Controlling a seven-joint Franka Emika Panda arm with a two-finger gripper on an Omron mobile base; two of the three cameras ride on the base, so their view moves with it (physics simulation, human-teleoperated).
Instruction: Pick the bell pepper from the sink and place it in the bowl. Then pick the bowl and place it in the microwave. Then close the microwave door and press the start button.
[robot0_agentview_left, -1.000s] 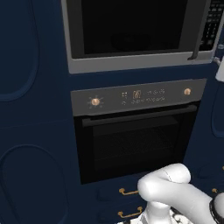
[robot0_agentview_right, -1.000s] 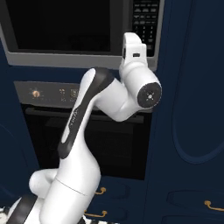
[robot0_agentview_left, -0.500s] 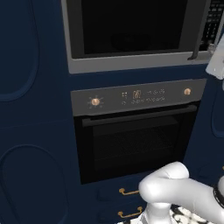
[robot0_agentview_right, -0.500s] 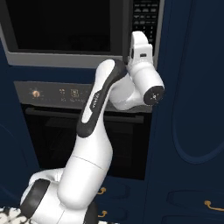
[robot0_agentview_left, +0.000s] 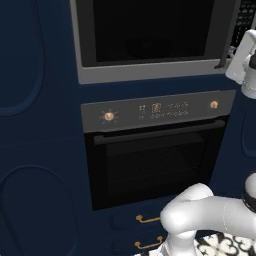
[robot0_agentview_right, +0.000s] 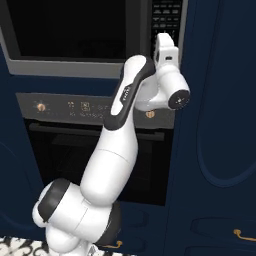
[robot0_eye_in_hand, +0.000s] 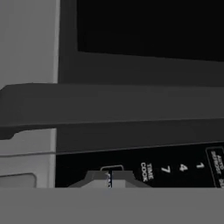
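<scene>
gripper (robot0_eye_in_hand: 110, 179) closed, the two dark tips pressed together with nothing between them, right up at the microwave's keypad strip (robot0_eye_in_hand: 144, 168). tips sat at a small outlined button (robot0_eye_in_hand: 112, 168) just beside the "time cook" label; digits 7, 4, 1 ran along the same strip, all sideways in the hand view. whether the tips touched the button could not be told.

next out, the dark door handle (robot0_eye_in_hand: 109, 107) crossed the hand view as a broad bar, with black glass of the microwave door (robot0_eye_in_hand: 148, 26) beyond it and grey-silver frame at one side.

from the base, the microwave (robot0_agentview_left: 150, 40) sat built into navy cabinetry, door shut flush, black panel inside a grey-silver border. white hand (robot0_agentview_right: 167, 52) was raised against the keypad column (robot0_agentview_right: 166, 15).

below it, the oven (robot0_agentview_left: 157, 150): brass knobs, horizontal bar handle, dark door.
</scene>
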